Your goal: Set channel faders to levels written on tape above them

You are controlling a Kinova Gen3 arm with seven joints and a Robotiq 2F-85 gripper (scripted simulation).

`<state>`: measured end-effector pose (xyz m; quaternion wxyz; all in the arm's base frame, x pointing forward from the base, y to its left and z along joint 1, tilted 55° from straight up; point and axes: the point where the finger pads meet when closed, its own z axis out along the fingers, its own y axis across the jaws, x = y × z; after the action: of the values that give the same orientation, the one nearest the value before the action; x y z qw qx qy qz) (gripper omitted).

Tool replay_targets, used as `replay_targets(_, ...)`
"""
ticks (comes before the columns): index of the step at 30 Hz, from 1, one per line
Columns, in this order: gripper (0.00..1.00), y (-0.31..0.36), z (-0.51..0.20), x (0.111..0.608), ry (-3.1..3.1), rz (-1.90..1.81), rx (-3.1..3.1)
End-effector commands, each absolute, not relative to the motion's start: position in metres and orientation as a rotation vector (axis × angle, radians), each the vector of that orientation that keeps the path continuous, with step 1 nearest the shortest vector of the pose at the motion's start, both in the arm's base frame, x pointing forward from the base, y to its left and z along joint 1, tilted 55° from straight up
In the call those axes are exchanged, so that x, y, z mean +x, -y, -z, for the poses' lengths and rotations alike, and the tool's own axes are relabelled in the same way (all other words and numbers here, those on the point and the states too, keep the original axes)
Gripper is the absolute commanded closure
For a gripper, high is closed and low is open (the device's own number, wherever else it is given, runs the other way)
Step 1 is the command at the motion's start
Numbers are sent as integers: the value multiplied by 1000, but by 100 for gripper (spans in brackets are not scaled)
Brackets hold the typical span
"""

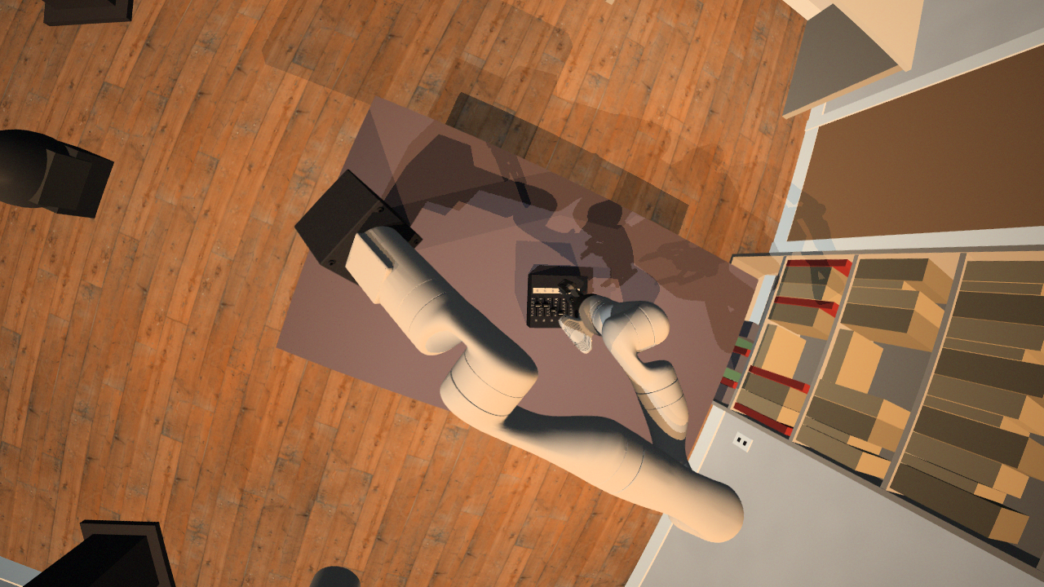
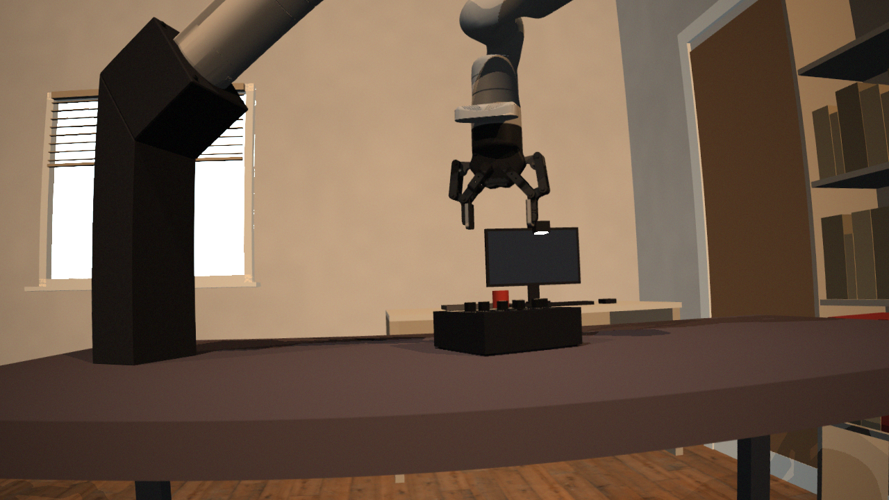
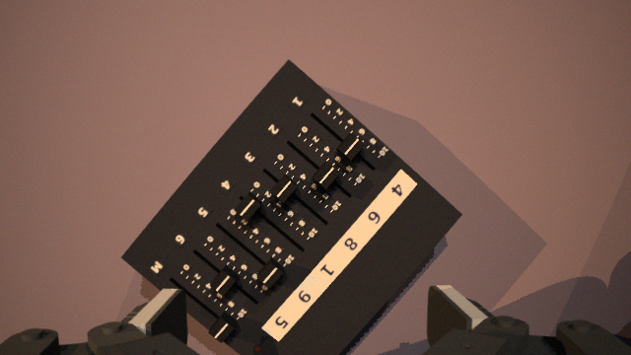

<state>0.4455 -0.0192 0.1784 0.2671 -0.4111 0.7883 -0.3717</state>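
The black lighting desk (image 3: 296, 212) stands on its feet on the brown table, and also shows in the top view (image 1: 558, 297) and the exterior view (image 2: 506, 329). Its white tape (image 3: 340, 253) reads 4, 6, 8, 1, 9, 5 for channels 1 to 6. The channel 1 cap (image 3: 349, 146) and the channel 2 cap (image 3: 325, 175) sit near 6. The channel 3 cap (image 3: 283, 189) sits near 3, channel 4 (image 3: 246, 208) near 1, channel 5 (image 3: 270, 275) near 9, and channel 6 (image 3: 223, 283) near 5. The master cap (image 3: 221, 329) sits near the high end. My gripper (image 2: 497, 217) (image 3: 308, 315) hangs open and empty, well above the desk.
The arm's black pedestal (image 2: 142, 236) (image 1: 350, 222) stands on the table's left end. A dark monitor (image 2: 531, 255) stands on a far desk behind the table. Bookshelves (image 1: 912, 364) line the right side of the room.
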Motion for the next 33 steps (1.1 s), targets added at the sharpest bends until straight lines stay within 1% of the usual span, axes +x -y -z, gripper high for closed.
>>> replay_targets(1,0,23,-172,447,-2167,958,-1002)
replay_targets(3,0,23,-172,447,-2167,958,-1002)
replay_targets(18,0,36,-160,463,-2252,546,-48)
replay_targets(20,0,36,-160,463,-2252,546,-48)
replay_targets(33,0,55,-159,472,-2056,186,743)
